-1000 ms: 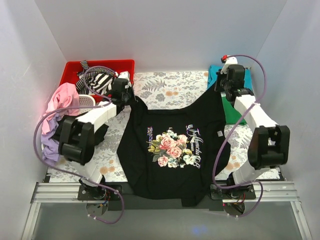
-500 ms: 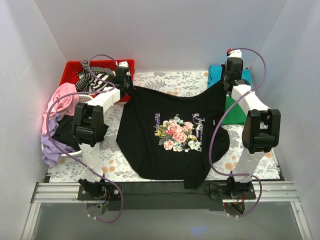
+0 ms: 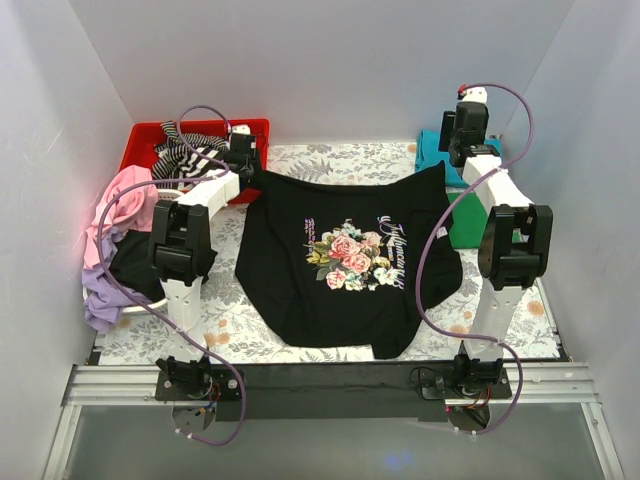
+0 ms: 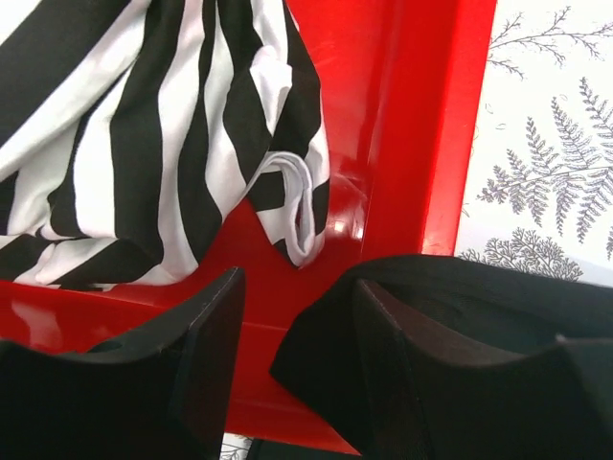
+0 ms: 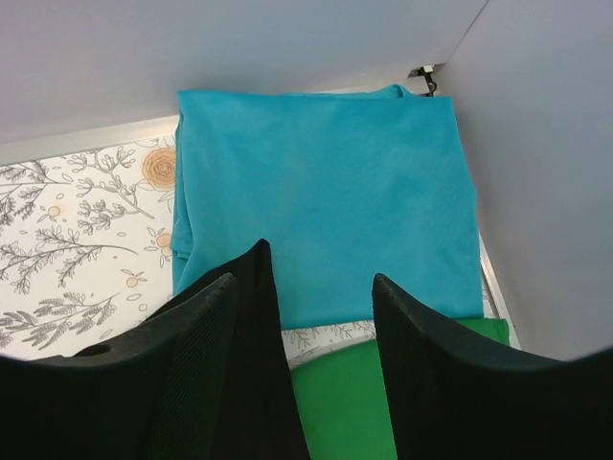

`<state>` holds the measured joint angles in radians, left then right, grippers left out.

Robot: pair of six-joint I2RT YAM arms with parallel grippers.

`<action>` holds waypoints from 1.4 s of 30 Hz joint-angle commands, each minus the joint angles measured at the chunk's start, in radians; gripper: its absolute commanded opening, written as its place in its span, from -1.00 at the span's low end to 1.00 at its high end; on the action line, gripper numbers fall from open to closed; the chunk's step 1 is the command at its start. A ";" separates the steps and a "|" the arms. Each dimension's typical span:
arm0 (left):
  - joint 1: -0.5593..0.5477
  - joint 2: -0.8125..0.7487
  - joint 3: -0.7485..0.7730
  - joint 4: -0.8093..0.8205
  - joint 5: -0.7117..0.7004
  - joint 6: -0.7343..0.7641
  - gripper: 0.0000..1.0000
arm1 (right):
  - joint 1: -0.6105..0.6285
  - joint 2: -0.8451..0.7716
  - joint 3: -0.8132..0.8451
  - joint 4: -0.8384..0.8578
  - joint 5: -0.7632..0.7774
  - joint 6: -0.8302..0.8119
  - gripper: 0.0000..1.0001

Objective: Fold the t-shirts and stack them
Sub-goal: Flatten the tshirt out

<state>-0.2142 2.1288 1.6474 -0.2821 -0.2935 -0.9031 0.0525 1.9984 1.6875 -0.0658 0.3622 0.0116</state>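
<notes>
Two arms: both reach to the far edge of the table (image 3: 340,165), one at each upper corner of the black tee (image 3: 340,300).
Black tee: spread flat in the middle of the table with its front up. The rose print (image 3: 352,258) and the pale lettering beside it are in plain sight. Its lower end reaches almost to the near edge.
Left gripper (image 4: 297,280): at the far-left corner, over the rim of the red bin (image 4: 421,144). Its fingers stand wide apart and red plastic shows between them. A corner of the black tee lies loose against the inner side of one finger.
Right gripper (image 5: 306,280): at the far-right corner, above the folded tees there. Its fingers are spread wide, with teal and green cloth showing through the gap. A fold of the black tee lies below the fingers, not clamped.
Striped tee (image 4: 144,144): bunched up inside the red bin.
Teal tee (image 5: 326,182): folded flat, right in the far-right corner.
Green tee (image 5: 340,402): folded, just beside the teal tee on the side toward the near edge.
Pink tee (image 3: 125,195): heaped at the left edge, near the red bin.
Lilac tee (image 3: 100,300): bunched at the left edge, nearer than the pink tee.
</notes>
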 commanded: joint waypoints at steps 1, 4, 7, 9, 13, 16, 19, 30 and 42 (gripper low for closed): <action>-0.005 -0.067 0.031 -0.039 -0.061 -0.007 -0.05 | -0.002 -0.104 0.040 -0.034 -0.029 -0.009 0.31; -0.013 -0.157 0.017 -0.038 -0.036 -0.011 -0.04 | 0.000 -0.203 -0.006 -0.100 -0.199 0.010 0.32; -0.036 -0.248 0.029 -0.098 -0.013 -0.037 -0.04 | 0.003 -0.298 -0.079 -0.187 -0.439 0.060 0.32; -0.056 -0.320 -0.041 -0.109 0.075 -0.055 -0.04 | 0.006 -0.369 -0.148 -0.215 -0.564 0.083 0.32; -0.063 -0.495 -0.204 -0.109 0.291 -0.146 -0.04 | 0.067 -0.496 -0.349 -0.245 -0.727 0.096 0.32; -0.094 -0.639 -0.397 -0.111 0.482 -0.221 0.09 | 0.127 -0.584 -0.483 -0.264 -0.775 0.105 0.32; -0.119 -0.765 -0.583 -0.117 0.527 -0.259 0.12 | 0.212 -0.650 -0.583 -0.267 -0.821 0.135 0.32; -0.200 -0.986 -0.827 -0.173 0.312 -0.396 0.12 | 0.653 -0.594 -0.755 -0.126 -0.968 0.313 0.23; -0.198 -0.998 -0.726 -0.196 0.054 -0.392 0.16 | 0.863 -0.311 -0.690 0.056 -0.910 0.435 0.20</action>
<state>-0.4129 1.1488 0.8833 -0.4641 -0.1383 -1.2839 0.8997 1.6531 0.9463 -0.1402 -0.5564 0.3828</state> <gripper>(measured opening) 0.575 0.600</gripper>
